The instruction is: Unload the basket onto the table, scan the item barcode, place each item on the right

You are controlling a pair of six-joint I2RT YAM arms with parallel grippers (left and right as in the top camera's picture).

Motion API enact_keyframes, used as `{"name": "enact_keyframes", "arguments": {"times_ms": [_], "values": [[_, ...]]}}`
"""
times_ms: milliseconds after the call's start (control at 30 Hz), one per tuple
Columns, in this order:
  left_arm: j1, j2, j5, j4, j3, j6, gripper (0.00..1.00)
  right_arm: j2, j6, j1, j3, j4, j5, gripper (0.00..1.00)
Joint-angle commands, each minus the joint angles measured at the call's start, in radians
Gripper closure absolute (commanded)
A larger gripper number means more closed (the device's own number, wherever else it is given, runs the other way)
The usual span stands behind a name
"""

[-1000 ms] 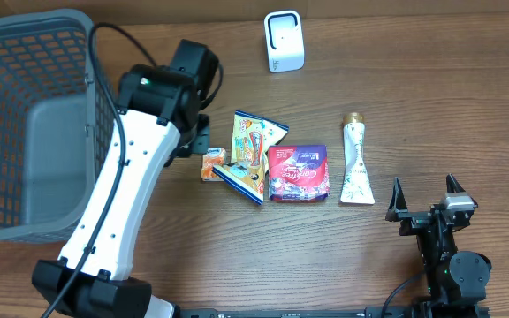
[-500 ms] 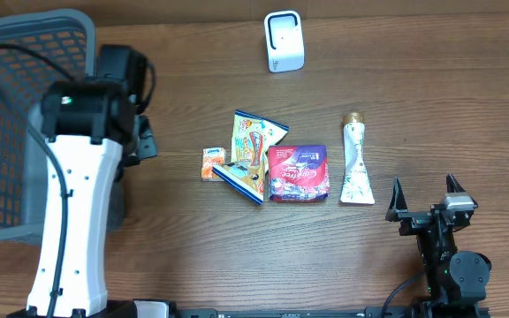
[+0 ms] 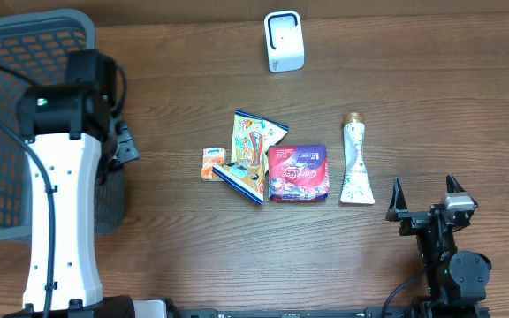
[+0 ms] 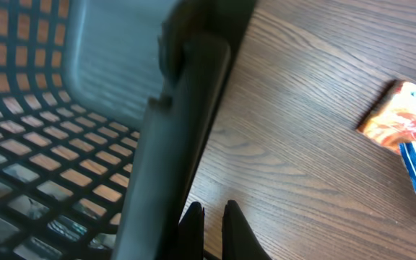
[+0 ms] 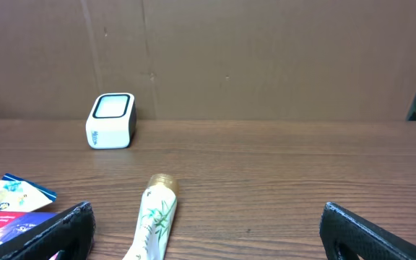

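Note:
Items lie in a cluster mid-table: a small orange pack (image 3: 211, 163) (image 4: 399, 115), a yellow-and-blue snack bag (image 3: 253, 155), a red-purple packet (image 3: 299, 173) and a white tube with a gold cap (image 3: 355, 163) (image 5: 154, 217). The white scanner (image 3: 284, 41) (image 5: 111, 120) stands at the back. My left gripper (image 4: 211, 211) is shut and empty, high beside the basket's right rim (image 4: 186, 123), well left of the items. My right gripper (image 3: 424, 190) (image 5: 208, 231) stands wide open at the front right, nothing between its fingers, with the tube just ahead to its left.
The grey mesh basket (image 3: 25, 124) fills the left end of the table, and my left arm (image 3: 60, 203) reaches up alongside it. A brown board backs the table in the right wrist view.
My left arm has swung left, from beside the small orange pack to the basket's right rim. The items and my right arm have not moved.

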Motion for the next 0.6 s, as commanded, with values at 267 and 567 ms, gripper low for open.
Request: {"name": "enact_keyframes", "arguments": {"times_ms": [267, 567], "values": [[0.066, -0.009, -0.007, 0.004, -0.005, 0.016, 0.96, -0.007, -0.004, 0.002, -0.010, 0.006, 0.006, 0.00], [0.066, -0.010, -0.008, 0.016, -0.004, 0.016, 0.96, -0.007, -0.004, 0.002, -0.010, 0.006, 0.006, 0.00]]}}
